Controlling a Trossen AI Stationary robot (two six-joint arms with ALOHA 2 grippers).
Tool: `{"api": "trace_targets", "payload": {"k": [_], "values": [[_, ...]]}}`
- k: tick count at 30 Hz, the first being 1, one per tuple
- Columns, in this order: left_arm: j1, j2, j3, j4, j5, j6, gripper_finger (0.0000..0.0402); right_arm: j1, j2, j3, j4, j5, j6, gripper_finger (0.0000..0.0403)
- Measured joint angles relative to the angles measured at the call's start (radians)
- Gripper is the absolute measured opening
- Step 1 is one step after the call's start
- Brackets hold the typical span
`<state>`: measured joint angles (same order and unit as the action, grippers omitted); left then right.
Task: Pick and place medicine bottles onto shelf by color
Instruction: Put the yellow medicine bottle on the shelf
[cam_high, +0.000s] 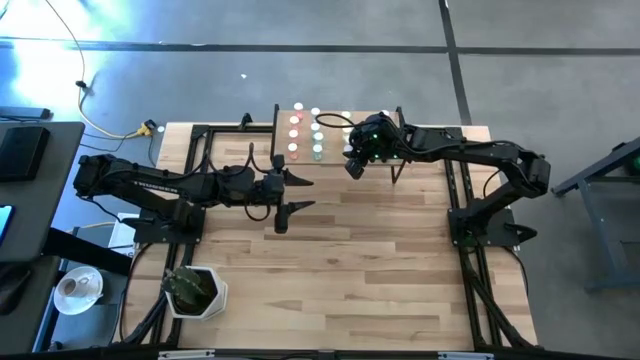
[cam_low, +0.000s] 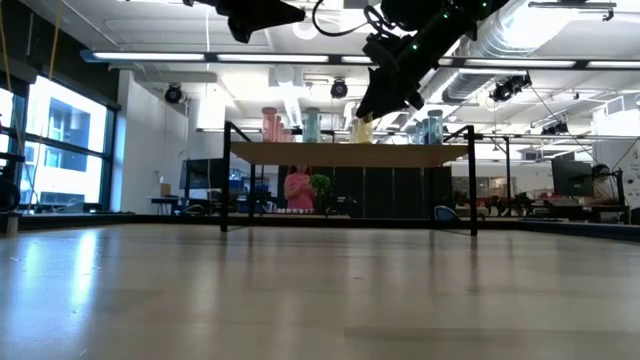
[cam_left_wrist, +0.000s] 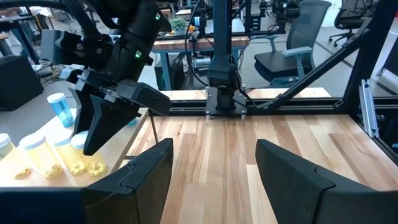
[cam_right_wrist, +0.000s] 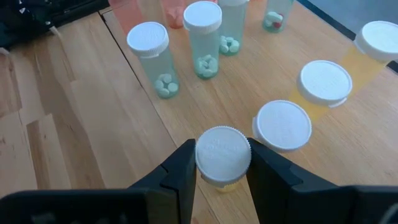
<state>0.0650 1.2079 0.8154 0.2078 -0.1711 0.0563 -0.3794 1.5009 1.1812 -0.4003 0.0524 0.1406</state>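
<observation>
The shelf (cam_high: 335, 143) stands at the table's far edge, with medicine bottles in rows by colour: pink (cam_high: 295, 130), green (cam_high: 317, 135), yellow (cam_right_wrist: 323, 87) and blue (cam_left_wrist: 59, 109). My right gripper (cam_right_wrist: 222, 155) hangs over the shelf's near edge, shut on a yellow white-capped bottle (cam_right_wrist: 224, 183) next to the other yellow ones (cam_right_wrist: 283, 124). My left gripper (cam_left_wrist: 214, 155) waits open above the bare table, left of the shelf's near side, with nothing between its fingers. My right gripper pinches the yellow bottle's white cap (cam_right_wrist: 222, 140) between its two fingers, one on each side of the cap's rim. The fingers slant down from the table's right and near side. The bottle stands upright; in the low view its base (cam_low: 362, 138) seems to rest on the shelf board.
A white pot with a green plant (cam_high: 195, 290) stands at the table's near left corner. Black frame rails (cam_high: 465, 210) run along the table's sides. Open plank tabletop (cam_high: 370, 260) lies in front of the shelf. Two green bottles (cam_right_wrist: 152, 56) stand close to the held one.
</observation>
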Motion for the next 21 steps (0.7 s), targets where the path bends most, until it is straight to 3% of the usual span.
{"api": "trace_targets", "payload": {"k": [21], "values": [[0.0,0.0,0.0,-0.002,0.0,0.0,0.022,0.0,0.001,0.0,-0.006,-0.003,0.01,0.011]]}}
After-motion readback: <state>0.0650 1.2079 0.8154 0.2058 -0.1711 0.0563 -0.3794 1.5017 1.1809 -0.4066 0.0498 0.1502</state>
